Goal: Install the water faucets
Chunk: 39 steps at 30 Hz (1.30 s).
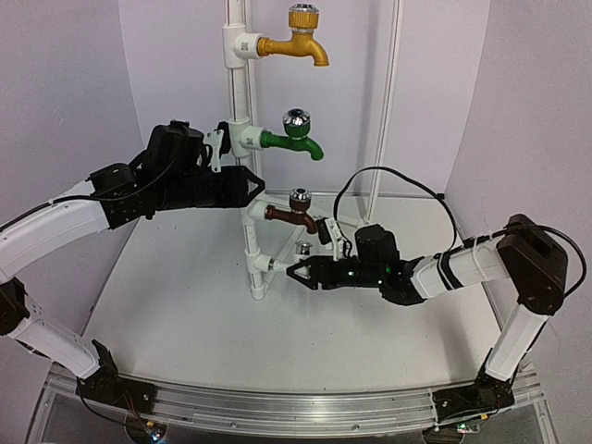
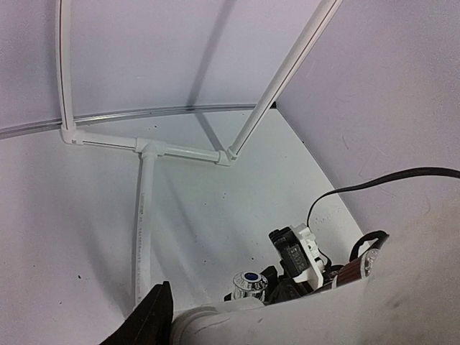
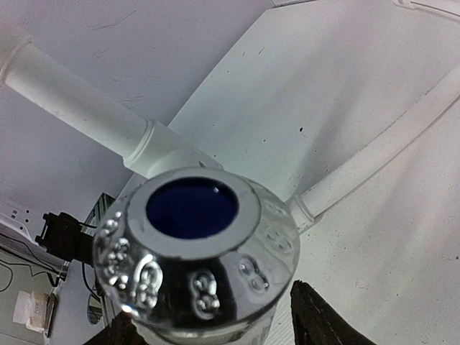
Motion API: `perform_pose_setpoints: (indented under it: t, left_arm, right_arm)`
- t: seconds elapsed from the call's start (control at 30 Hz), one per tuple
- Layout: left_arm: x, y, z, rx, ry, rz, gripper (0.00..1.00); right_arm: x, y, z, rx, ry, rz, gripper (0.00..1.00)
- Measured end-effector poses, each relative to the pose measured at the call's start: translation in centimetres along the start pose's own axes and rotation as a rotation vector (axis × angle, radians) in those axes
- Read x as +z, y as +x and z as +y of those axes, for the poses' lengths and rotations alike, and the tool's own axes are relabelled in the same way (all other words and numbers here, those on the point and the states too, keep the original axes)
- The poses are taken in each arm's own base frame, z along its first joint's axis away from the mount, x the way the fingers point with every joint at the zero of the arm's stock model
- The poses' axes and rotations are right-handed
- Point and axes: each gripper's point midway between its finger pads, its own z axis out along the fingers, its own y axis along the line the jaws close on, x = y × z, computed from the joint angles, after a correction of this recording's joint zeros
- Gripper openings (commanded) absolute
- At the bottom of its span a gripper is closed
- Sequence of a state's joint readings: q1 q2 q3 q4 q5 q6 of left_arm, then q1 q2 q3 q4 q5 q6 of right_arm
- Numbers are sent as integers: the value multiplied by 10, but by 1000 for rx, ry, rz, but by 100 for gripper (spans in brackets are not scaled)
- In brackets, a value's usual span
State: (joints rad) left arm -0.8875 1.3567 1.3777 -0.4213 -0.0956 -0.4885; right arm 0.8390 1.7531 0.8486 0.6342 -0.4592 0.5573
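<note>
Silver-capped white faucet, knob up, between fingers of right end effector; grip unclear, likewise for left end effector

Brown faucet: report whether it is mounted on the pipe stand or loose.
Mounted. The brown faucet joins a white T-fitting on the upright pipe, knob up, spout curving down.

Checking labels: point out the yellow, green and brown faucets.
yellow faucet point(image 1: 296, 43), top external view, body below the knob.
green faucet point(image 1: 290, 140), top external view, body below the knob.
brown faucet point(image 1: 293, 217), top external view, body below the knob.
</note>
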Motion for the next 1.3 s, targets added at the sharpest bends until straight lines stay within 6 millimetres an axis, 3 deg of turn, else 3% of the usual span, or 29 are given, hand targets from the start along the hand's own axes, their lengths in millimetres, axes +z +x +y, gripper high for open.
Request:
perform_pose_setpoints:
  t: [0.13, 0.23, 0.47, 0.7, 0.83, 0.97, 1.13, 1.3]
  left_arm:
    - [0, 0, 0, 0, 0, 0, 0]
    - [0, 0, 0, 0, 0, 0, 0]
    - [0, 0, 0, 0, 0, 0, 0]
    - [-1, 0, 0, 0, 1, 0, 0]
    - [-1, 1, -1, 3, 6, 4, 0]
    - [-1, 1, -2, 6, 12, 7, 0]
    - [-1, 1, -2, 9, 13, 7, 0]
    - [-1, 1, -2, 10, 13, 8, 0]
  right_arm:
    - [0, -2, 0, 13, -3, -4, 86]
    - [-1, -4, -1, 14, -3, -11, 97]
    - [-14, 5, 5, -24, -32, 8, 98]
    - [-69, 5, 15, -205, 24, -15, 98]
    - [-118, -8, 31, -573, 75, -86, 98]
    - [-149, -8, 32, -1060, 157, -132, 98]
    - [-135, 0, 0, -1588, 290, 31, 98]
    - [-120, -15, -14, -2055, 381, 130, 98]
